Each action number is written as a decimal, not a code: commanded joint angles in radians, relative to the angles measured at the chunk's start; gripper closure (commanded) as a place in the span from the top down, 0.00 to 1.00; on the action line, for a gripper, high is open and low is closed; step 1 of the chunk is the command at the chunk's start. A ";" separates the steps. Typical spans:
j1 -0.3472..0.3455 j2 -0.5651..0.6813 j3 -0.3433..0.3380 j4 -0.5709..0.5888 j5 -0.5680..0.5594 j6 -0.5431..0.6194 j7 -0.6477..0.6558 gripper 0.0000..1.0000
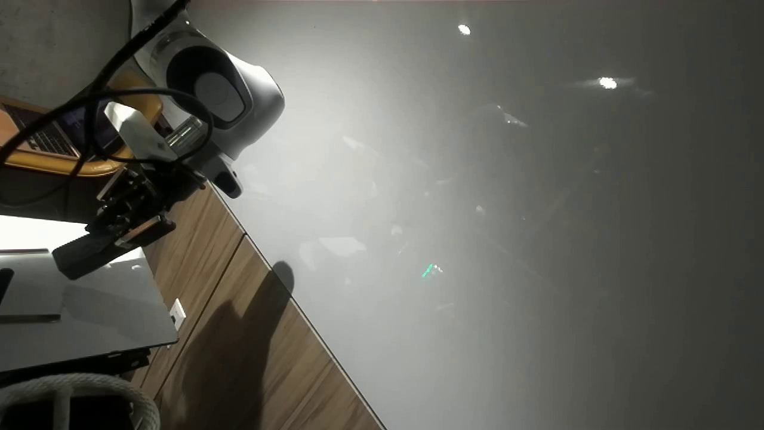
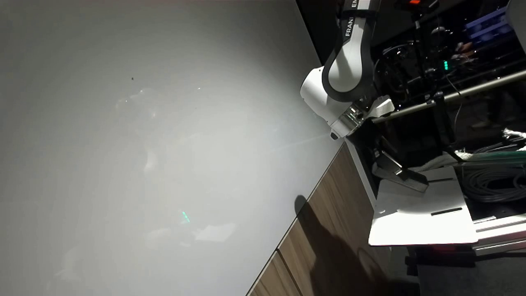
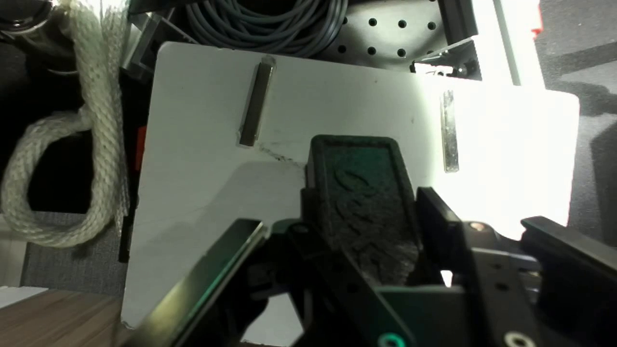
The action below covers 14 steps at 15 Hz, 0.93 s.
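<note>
— What is the gripper [image 3: 369, 214] holding?
— Its jaws, partly apart, are clamping an eraser-like block [image 3: 362, 193] by the long sides, over the white panel [image 3: 197, 120], inside its edges.
— Heavy?
— I am guessing light, stiff; these sides are suiting best.

A black oblong block [image 3: 354, 183], its material hard to tell, is showing a raised rim and moulded marks on its face. A black two-finger gripper [image 3: 370, 212] is clamping it by its sides, and its free end is pointing toward twelve o'clock in the wrist view, in front of a pale flat panel [image 3: 347, 99].
</note>
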 commanded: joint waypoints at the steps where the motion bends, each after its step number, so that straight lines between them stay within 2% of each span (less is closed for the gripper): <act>1: -0.007 0.012 0.001 0.013 0.028 0.000 -0.029 0.28; 6: -0.009 0.015 0.000 0.017 0.018 0.013 -0.029 0.28; 14: -0.013 0.033 -0.003 0.014 0.006 0.102 -0.046 0.28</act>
